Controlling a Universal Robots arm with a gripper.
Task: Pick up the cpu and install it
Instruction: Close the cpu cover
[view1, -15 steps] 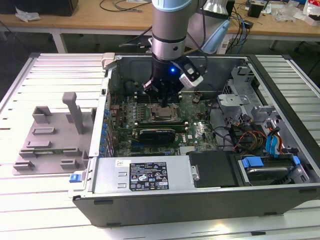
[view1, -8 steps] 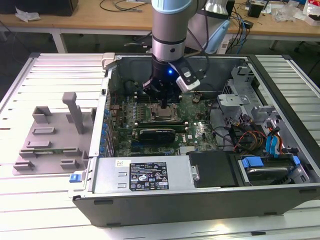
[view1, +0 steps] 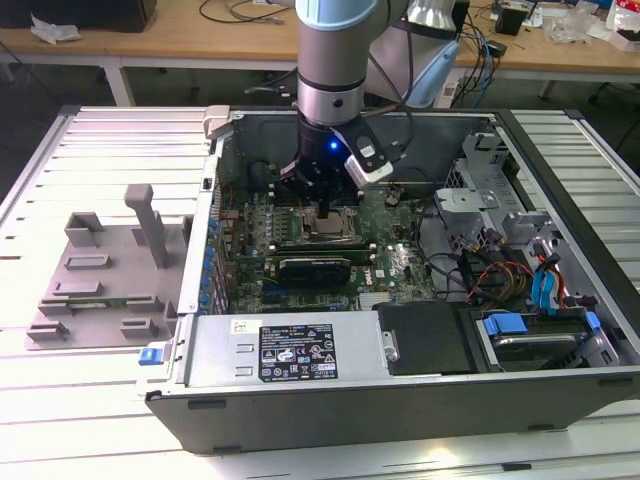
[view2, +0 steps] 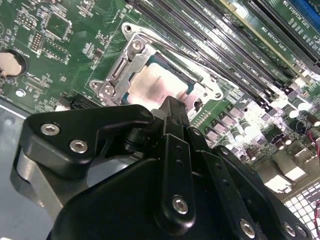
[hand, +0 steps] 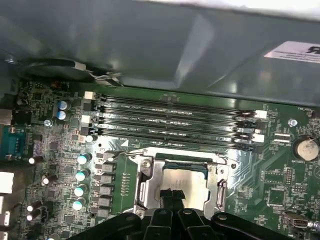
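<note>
The arm (view1: 335, 50) stands nearly upright over the open computer case (view1: 400, 410), its wrist pointing straight down onto the motherboard (view1: 400, 265). The tool (view1: 323, 212) hangs directly above the socket frame (view1: 325, 232).

In both wrist views the cpu (view2: 156, 87) (hand: 186, 179) lies flat inside the metal socket frame (view2: 116, 75) (hand: 147, 182), silvery top facing up and level with the board. The tool's (view2: 172, 106) (hand: 170, 194) black fingers are drawn together into one narrow tip, clamped on nothing. That tip sits over the edge of the cpu's top. Whether it touches the metal cannot be told.

The memory slots (hand: 175, 122) (view2: 215, 40) run in parallel rows just beside the socket frame, on the side away from the tool's linkage in the first wrist view. A round coin battery (hand: 305, 148) sits further off on the board.

A grey tray (view1: 100, 270) rests on the slatted worktop (view1: 80, 400), well apart from the socket frame and outside the case, towards the exterior view's left.
</note>
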